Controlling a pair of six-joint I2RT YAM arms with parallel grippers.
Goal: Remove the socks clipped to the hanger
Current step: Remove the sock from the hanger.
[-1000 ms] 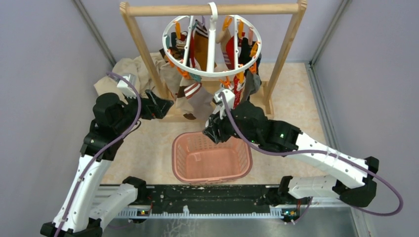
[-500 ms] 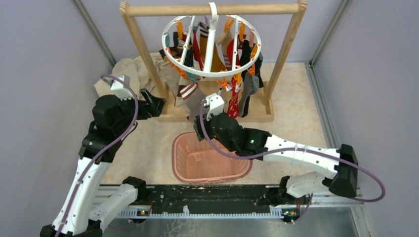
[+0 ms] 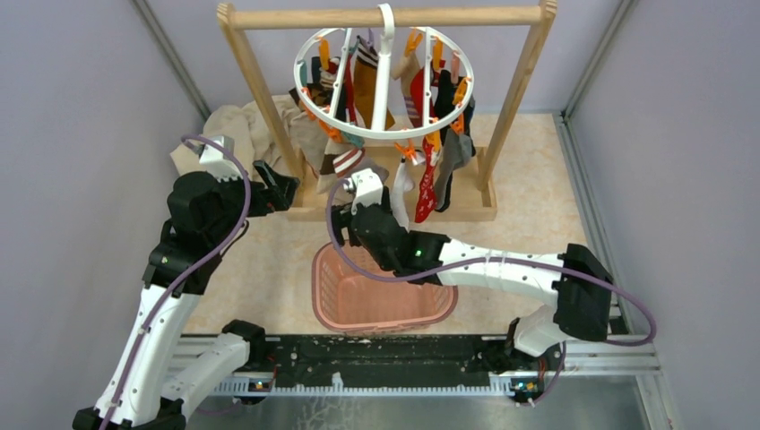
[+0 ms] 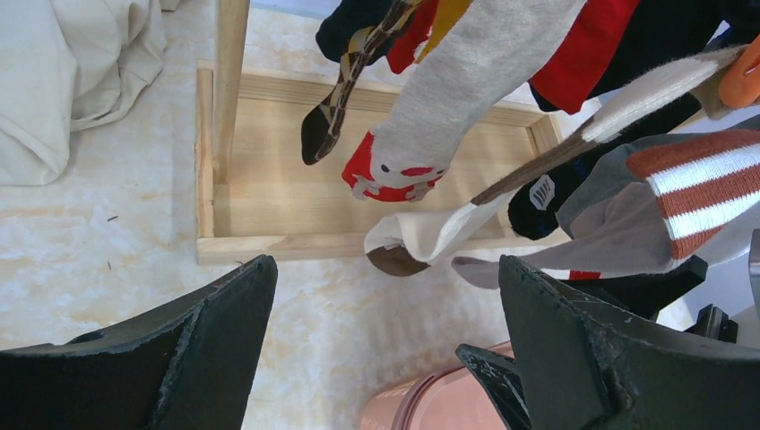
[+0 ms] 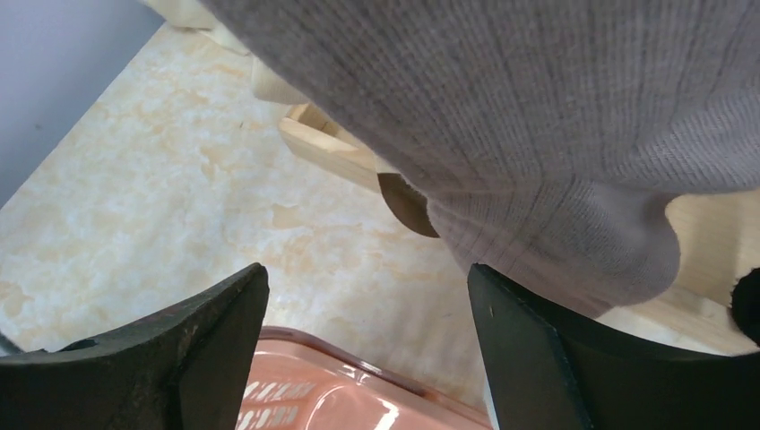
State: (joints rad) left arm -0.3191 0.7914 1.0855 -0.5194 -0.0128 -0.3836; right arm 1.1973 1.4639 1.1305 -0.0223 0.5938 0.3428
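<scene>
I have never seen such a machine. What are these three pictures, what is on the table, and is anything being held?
These are two robot arms bolted to a table edge. One picture looks down from above; the other two come from cameras on each wrist, so the black fingers fill the bottom. A white ring hanger hangs on a wooden rail frame, with socks clipped around it. A pink basket stands below, and beige cloth lies at the back left. The left gripper is open and holds nothing. The right gripper is open beneath a grey sock, not gripping it.
</scene>
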